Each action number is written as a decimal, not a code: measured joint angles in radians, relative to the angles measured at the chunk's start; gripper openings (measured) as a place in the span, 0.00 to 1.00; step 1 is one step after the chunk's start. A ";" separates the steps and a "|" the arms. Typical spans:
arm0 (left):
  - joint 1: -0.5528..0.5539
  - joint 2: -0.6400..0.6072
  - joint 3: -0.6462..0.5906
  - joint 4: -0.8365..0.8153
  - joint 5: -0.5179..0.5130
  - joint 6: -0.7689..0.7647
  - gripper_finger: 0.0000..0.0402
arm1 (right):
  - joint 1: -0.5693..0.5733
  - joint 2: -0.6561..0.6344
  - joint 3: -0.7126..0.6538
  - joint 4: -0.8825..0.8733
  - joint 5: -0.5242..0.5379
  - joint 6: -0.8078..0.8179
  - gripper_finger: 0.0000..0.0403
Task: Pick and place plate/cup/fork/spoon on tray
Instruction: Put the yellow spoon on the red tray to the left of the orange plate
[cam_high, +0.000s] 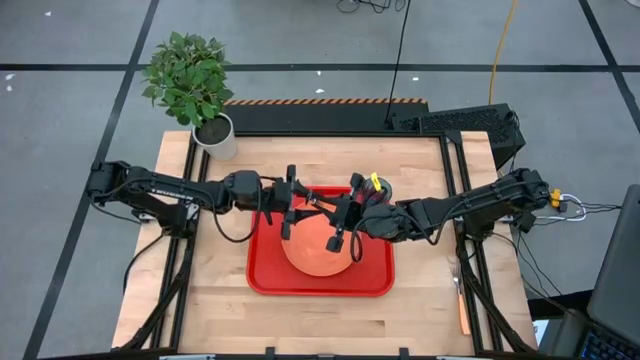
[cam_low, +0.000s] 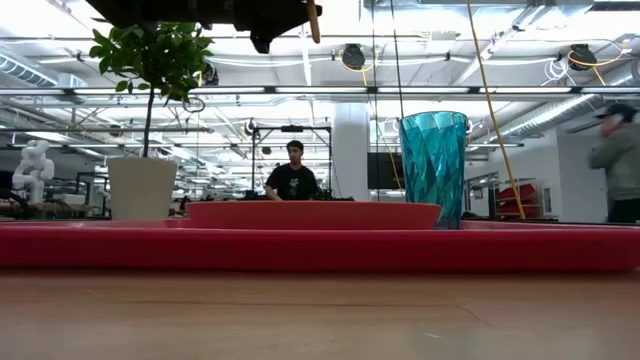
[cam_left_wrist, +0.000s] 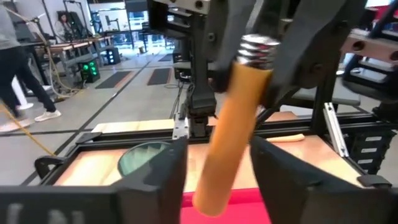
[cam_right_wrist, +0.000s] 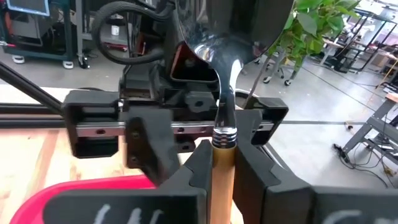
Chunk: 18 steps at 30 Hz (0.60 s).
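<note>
Risk: the spoon (cam_right_wrist: 222, 93) is pinched by its orange handle in the right end effector (cam_right_wrist: 222, 163), fingers pressed onto it, bowl pointing away from the left end effector (cam_left_wrist: 214, 165), whose fingers stand spread on either side of the handle's free end without gripping. If the right one lets go while the left is apart, the spoon could fall onto the plate (cam_high: 322, 250) or bounce off the tray (cam_high: 265, 280). Both arms meet above the tray at the surface's middle. The cup (cam_low: 433, 168) stands upright at the tray's far side; the fork (cam_high: 459, 290) lies on the surface, right of the tray.
</note>
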 joint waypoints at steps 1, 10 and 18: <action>0.005 0.000 0.000 -0.003 0.000 0.000 0.39 | 0.000 0.000 0.000 0.000 0.000 -0.002 0.07; 0.032 -0.002 0.000 -0.044 -0.007 0.025 0.16 | -0.005 0.000 -0.002 -0.003 0.003 -0.005 0.07; 0.030 0.001 -0.001 -0.059 -0.003 0.028 0.16 | -0.026 0.000 -0.046 0.036 0.001 0.032 0.07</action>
